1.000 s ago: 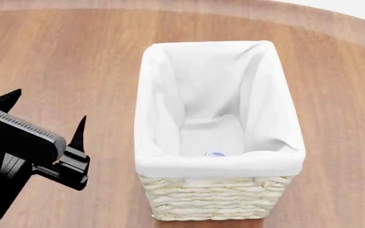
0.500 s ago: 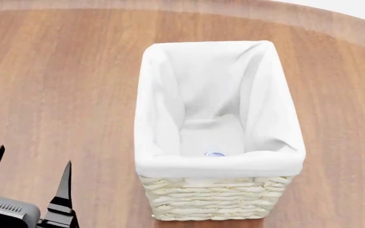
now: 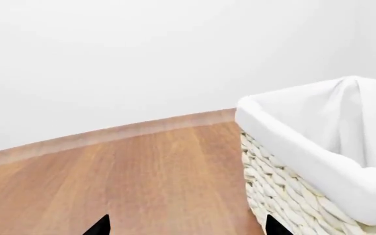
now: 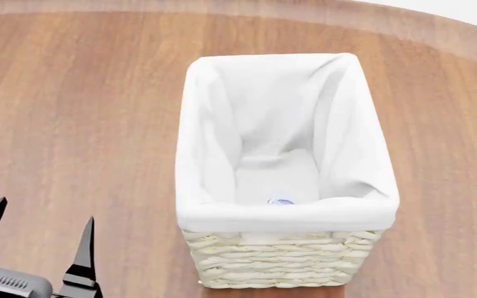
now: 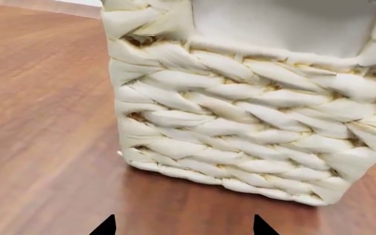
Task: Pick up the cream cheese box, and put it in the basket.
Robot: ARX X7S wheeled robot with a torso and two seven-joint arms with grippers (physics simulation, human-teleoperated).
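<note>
Your cream cheese box (image 4: pixel 280 202) is lying at the bottom of the basket (image 4: pixel 282 261), down against the near wall, and only a small patch of its blue print is peeking over the folded white liner (image 4: pixel 284 214) in the head view (the rest is hidden by the cloth, so how it is lying cannot be told). The basket is standing upright on the wooden table (image 4: pixel 81 112), with its woven cream side facing you.

Your left gripper (image 4: pixel 35 245) is showing at the lower left corner of the head view, well apart from the basket and to its left. Its two black fingers are standing spread with bare table showing between them, and nothing is being held. In the left wrist view the same fingertips (image 3: pixel 100 226) are poking in at the edge, wide apart, with the basket's rim off to one side.

Your right gripper (image 5: pixel 182 226) is sitting out of the head view; its own camera is showing two fingertips spread wide, empty, pointing at the basket's wicker wall close ahead without touching it.
</note>
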